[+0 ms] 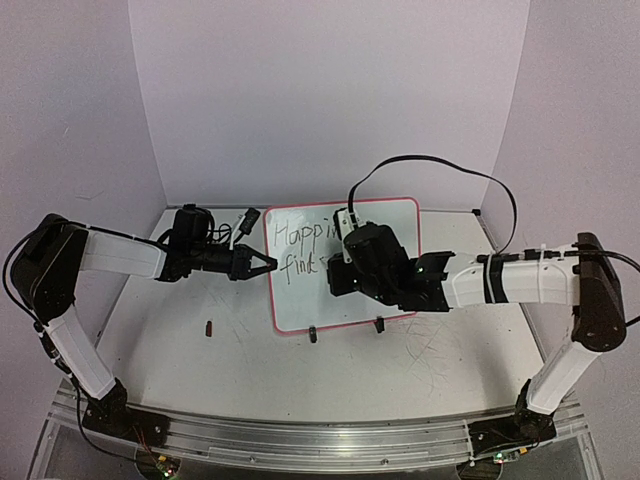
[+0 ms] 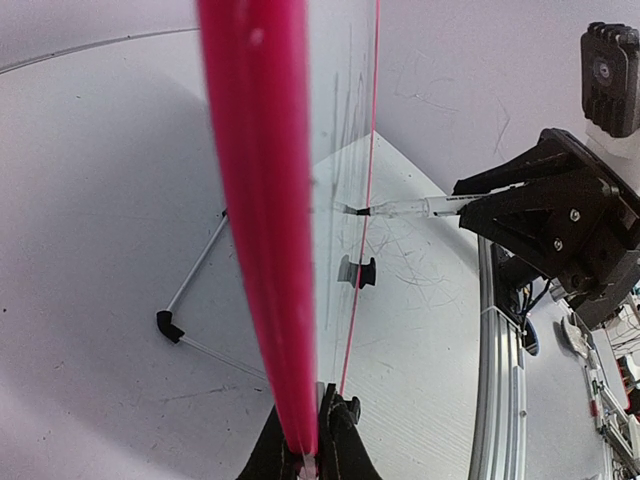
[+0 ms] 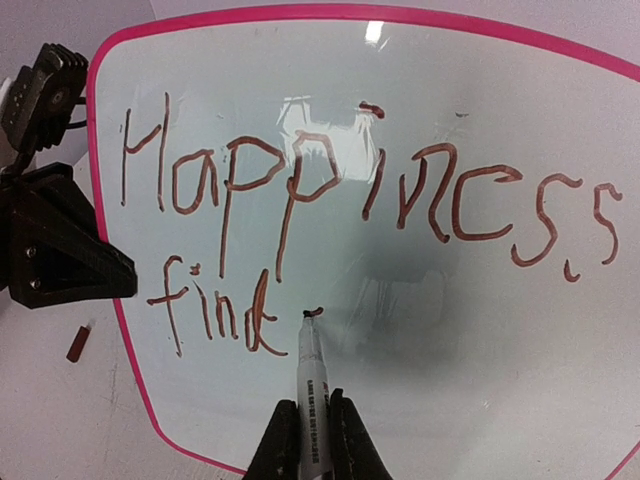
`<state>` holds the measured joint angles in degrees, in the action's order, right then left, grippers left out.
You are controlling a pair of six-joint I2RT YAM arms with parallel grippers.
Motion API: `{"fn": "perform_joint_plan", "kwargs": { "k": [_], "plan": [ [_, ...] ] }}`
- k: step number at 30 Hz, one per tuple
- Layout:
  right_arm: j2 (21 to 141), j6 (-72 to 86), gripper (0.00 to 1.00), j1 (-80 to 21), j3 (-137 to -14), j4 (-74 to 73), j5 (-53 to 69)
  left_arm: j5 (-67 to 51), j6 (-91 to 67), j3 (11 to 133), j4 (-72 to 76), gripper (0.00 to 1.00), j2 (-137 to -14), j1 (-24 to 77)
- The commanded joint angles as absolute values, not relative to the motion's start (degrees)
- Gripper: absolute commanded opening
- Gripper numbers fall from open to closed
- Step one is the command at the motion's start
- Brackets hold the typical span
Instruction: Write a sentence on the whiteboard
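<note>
The whiteboard [image 1: 312, 300], white with a pink frame, stands tilted on the table. My left gripper [image 1: 266, 266] is shut on its left edge; in the left wrist view the pink frame [image 2: 258, 200] runs up from the pinched jaws of that gripper [image 2: 305, 455]. My right gripper [image 3: 312, 445] is shut on a marker [image 3: 312, 385] whose tip touches the whiteboard [image 3: 470, 370] just right of the last written letter. The sentence [image 3: 340, 185] reads "Happiness" above "find", with a short fresh stroke at the tip. From above, the right gripper [image 1: 334, 273] hides part of the sentence [image 1: 298, 240].
A small dark-red marker cap [image 1: 209, 328] lies on the table left of the board, also seen as the cap [image 3: 78, 342] in the right wrist view. Two black clip feet [image 1: 312, 335] hold the board's lower edge. White walls close the back and sides.
</note>
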<state>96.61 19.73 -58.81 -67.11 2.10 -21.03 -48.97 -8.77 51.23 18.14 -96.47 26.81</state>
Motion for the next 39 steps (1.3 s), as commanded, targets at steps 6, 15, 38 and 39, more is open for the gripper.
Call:
{"fn": "perform_joint_plan", "kwargs": {
  "k": [6, 15, 38, 39],
  "plan": [
    [98.1, 19.7, 0.00, -58.7, -69.2, 1.9, -19.3, -41.8, -5.1, 51.9, 14.6, 0.00, -97.7, 27.4],
    [98.0, 20.2, 0.00, -58.7, -69.0, 1.0, -19.2, -41.8, -5.0, 51.9, 14.6, 0.00, -97.7, 27.4],
    [94.2, 23.3, 0.00, -58.7, -65.1, -1.9, -24.9, -42.1, -5.1, 52.5, 14.5, 0.00, -98.3, 27.4],
    [94.1, 23.4, 0.00, -58.7, -64.9, -1.9, -25.0, -42.1, -5.1, 52.5, 14.5, 0.00, -98.3, 27.4]
  ]
}}
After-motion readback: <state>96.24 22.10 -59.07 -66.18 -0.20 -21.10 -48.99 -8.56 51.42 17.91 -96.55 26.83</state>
